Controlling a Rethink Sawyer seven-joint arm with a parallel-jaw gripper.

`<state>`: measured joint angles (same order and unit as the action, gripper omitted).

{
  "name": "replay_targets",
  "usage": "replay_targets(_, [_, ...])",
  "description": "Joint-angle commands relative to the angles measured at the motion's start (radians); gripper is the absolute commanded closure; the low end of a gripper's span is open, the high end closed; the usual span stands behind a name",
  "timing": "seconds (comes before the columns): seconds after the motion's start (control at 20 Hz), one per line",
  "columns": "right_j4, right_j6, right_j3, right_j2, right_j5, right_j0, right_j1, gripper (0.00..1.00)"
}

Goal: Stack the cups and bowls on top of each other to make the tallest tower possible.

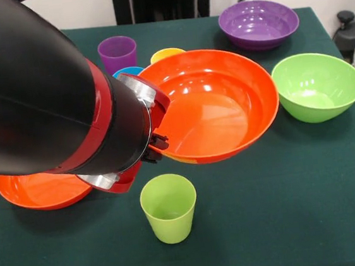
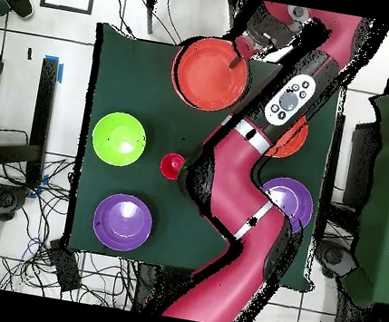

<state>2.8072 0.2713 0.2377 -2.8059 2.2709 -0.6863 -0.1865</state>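
Tower is barely begun, by my reading: the gripper clamps the near rim of an orange bowl and holds it tilted in the air, above and just behind the light green cup standing upright alone at the front of the green table. The bowl does not rest on the cup in the front view, so I judge nothing is stacked and nearly everything is left.

From overhead the bowl hangs at the table's far edge, with the gripper at its rim.

Loose pieces lie all around. A second orange bowl sits partly under the arm. A purple cup, a blue cup and a yellow cup stand behind the held bowl, partly hidden. A light green bowl and a purple bowl sit at the side. Overhead shows a red cup mid-table and another purple bowl.

The bulky arm blocks much of my view of the table, so lining up the bowl looks awkward.
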Motion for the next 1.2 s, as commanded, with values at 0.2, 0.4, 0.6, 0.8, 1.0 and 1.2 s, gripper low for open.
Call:
replay_targets(0.2, [0.117, -0.214, -0.166, 0.034, -0.089, -0.003, 0.003, 1.0])
replay_targets(0.4, [0.117, -0.226, -0.169, 0.026, -0.107, -0.005, 0.002, 1.0])
replay_targets(0.6, [0.125, -0.248, -0.168, 0.022, -0.113, -0.006, 0.002, 1.0])
replay_targets(0.8, [0.14, -0.269, -0.165, 0.019, -0.109, -0.007, 0.001, 1.0])
replay_targets(1.0, [0.145, -0.279, -0.164, 0.016, -0.106, -0.006, 0.001, 1.0])
replay_targets(1.2, [0.155, -0.283, -0.164, 0.011, -0.103, -0.001, 0.0, 1.0])
